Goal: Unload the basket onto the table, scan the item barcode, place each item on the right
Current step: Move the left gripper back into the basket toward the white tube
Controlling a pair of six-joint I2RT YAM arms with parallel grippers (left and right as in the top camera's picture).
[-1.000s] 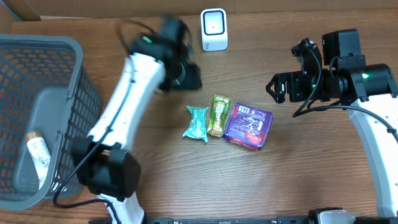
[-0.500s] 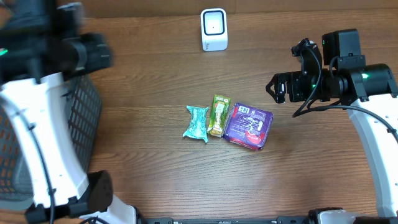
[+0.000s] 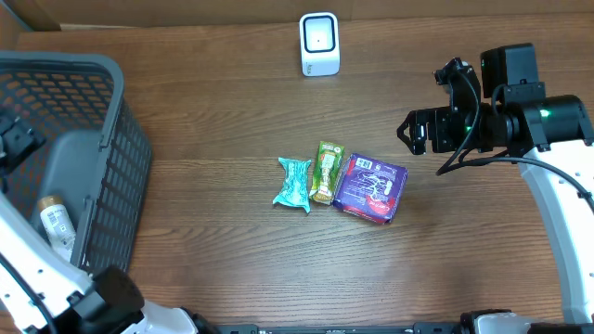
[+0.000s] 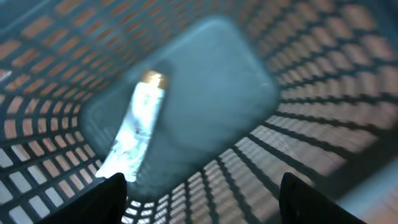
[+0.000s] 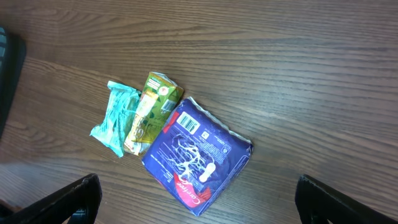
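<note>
Three packets lie mid-table: a teal one (image 3: 294,184) (image 5: 117,118), a green one (image 3: 326,172) (image 5: 151,111) and a purple one (image 3: 371,187) (image 5: 198,151) whose barcode faces up. The white scanner (image 3: 319,44) stands at the table's back edge. My right gripper (image 3: 413,131) (image 5: 196,186) hovers open above and to the right of the purple packet, holding nothing. My left gripper (image 3: 13,141) (image 4: 202,185) hangs open over the grey basket (image 3: 111,139) (image 4: 323,74). A white tube (image 3: 56,228) (image 4: 140,121) lies on the basket floor below it.
The basket takes up the table's left end, and its mesh walls surround the left gripper's view. The left arm's white link (image 3: 32,264) runs along the lower left. Bare wood lies between the basket and the packets.
My left arm has swung fast from near the scanner leftward to over the basket. The right arm and the three packets have not moved.
</note>
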